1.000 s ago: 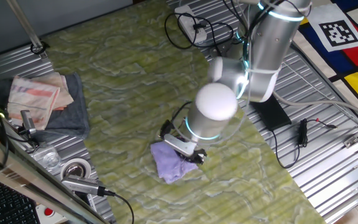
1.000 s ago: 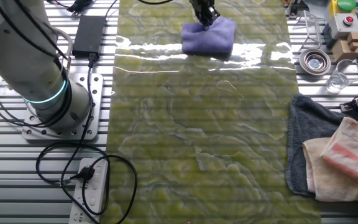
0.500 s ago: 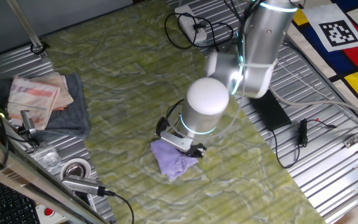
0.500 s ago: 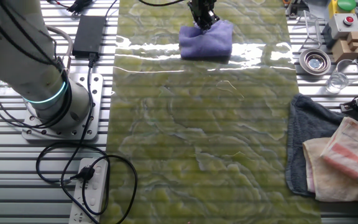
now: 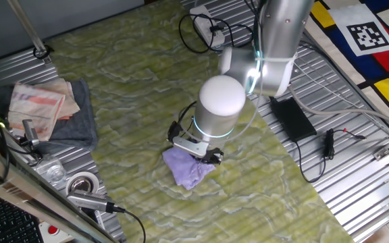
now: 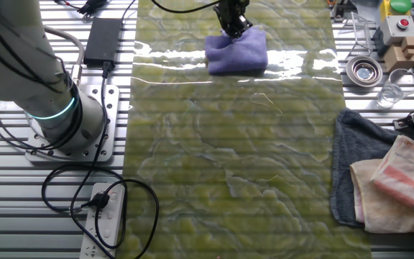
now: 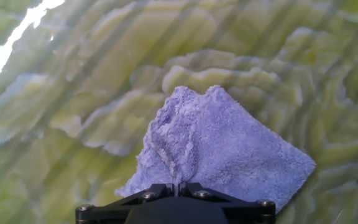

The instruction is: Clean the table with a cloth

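Wiping step: jaws pinched on a ridge of the purple microfibre cloth (image 7: 216, 149), lying on the marbled bench (image 5: 134, 88). Next: drag cloth across unwiped surface, pressed flat.

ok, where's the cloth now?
The cloth lies on the table at its far end in the other fixed view, pinched by the gripper.

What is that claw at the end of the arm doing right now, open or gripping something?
Gripper: closed, pinching a fold of the purple cloth, which lies on the table.
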Available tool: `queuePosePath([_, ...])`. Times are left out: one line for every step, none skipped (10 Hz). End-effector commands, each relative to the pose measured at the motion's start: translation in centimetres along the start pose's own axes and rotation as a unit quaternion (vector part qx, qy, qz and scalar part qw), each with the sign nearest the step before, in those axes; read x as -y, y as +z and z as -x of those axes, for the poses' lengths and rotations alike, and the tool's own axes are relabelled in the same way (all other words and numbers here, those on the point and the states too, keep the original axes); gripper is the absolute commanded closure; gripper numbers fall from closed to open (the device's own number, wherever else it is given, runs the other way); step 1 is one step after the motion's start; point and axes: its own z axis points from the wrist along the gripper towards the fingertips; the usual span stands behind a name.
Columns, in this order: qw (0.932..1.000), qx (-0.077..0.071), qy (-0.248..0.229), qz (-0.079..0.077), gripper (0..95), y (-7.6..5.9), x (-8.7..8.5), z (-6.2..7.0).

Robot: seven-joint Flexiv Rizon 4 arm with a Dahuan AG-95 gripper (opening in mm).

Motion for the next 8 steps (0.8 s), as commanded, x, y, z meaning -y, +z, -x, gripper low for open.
queuePosePath([1.0000,-0.001,-0.005,0.000,95.0,-0.06,0.11,-0.48])
queuePosePath([1.0000,-0.002,-0.007,0.000,95.0,-0.10,0.16,-0.59])
queuePosePath([0.9999,-0.005,-0.014,0.001,95.0,-0.35,0.42,-0.96])
queuePosePath([0.9998,-0.008,-0.020,0.001,95.0,-0.57,0.64,-1.27])
queuePosePath([0.9998,-0.010,-0.019,0.002,95.0,-0.66,0.73,-1.45])
queuePosePath([0.9999,-0.008,-0.010,0.003,95.0,-0.67,0.73,-1.45])
queuePosePath([1.0000,-0.006,0.002,0.005,95.0,-0.67,0.73,-1.45])
queuePosePath([0.9997,-0.010,0.021,0.008,95.0,-0.67,0.73,-1.45])
